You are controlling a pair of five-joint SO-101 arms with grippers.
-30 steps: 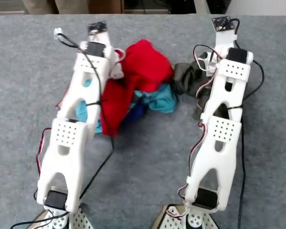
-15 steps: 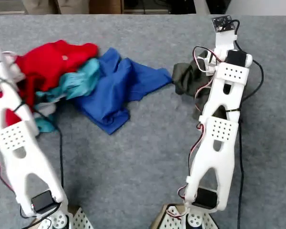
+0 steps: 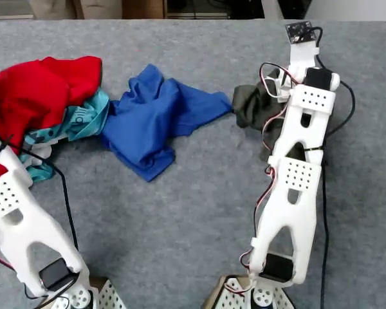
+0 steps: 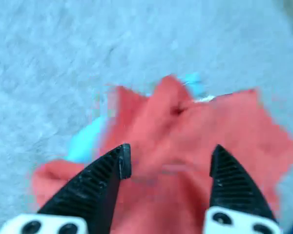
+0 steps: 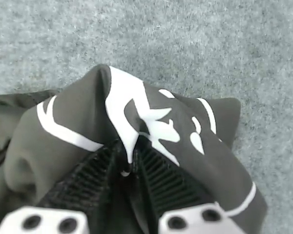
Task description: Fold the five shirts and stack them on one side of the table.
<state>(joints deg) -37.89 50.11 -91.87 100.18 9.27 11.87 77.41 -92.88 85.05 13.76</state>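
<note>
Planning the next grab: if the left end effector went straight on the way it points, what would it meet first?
Likely the red shirt, right ahead of the open left end effector; depth is unclear.

Red shirt (image 3: 42, 87), blue shirt (image 3: 151, 122) — dark shirt (image 5: 78, 122), white-printed

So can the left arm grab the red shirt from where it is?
Probably yes. The left arm's fingers are open and hang right above the red shirt, with nothing between them and the cloth. The teal shirt peeks out from under it, not on top.
</note>
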